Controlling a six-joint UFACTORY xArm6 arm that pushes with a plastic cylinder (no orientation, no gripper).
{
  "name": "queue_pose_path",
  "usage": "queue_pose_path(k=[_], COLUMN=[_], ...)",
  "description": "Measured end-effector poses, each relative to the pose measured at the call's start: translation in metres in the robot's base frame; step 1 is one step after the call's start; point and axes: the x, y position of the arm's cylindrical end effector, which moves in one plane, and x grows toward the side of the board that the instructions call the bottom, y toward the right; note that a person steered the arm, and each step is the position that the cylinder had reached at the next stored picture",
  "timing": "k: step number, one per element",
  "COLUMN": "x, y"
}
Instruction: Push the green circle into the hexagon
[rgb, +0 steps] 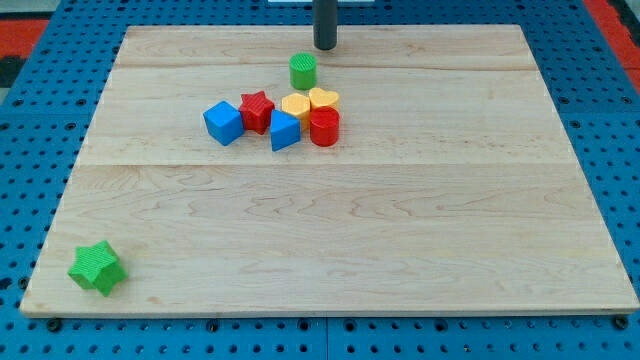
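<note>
Wooden board (330, 250) fills most of the view, on a blue pegboard (30, 120). Rod comes down at 12 o'clock; my tip (325, 47) is bare, with no fingers to open or close, and stands near the green circle (303, 70), apart, at its 1 o'clock. Yellow hexagon (296, 105) sits just at the circle's 6 o'clock, in a cluster with the blue cube (223, 122), red cylinder (324, 127), blue wedge-like block (284, 131), red star (257, 110) and yellow heart (324, 98). Green star (96, 267) lies alone at 8 o'clock.

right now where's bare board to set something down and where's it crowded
Free: the whole stretch below the cluster, from the green star at the view's bottom left across to the right edge, and the board's right side. Crowded: top centre, where the green circle, yellow hexagon, red cylinder and blue cube bunch below my tip.
</note>
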Motion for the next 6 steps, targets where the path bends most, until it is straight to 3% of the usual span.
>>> queue_pose_path(k=[1, 2, 4, 5, 6], x=[0.029, 0.087, 0.051, 0.06, 0.044], y=[-0.048, -0.056, -0.025, -0.014, -0.104])
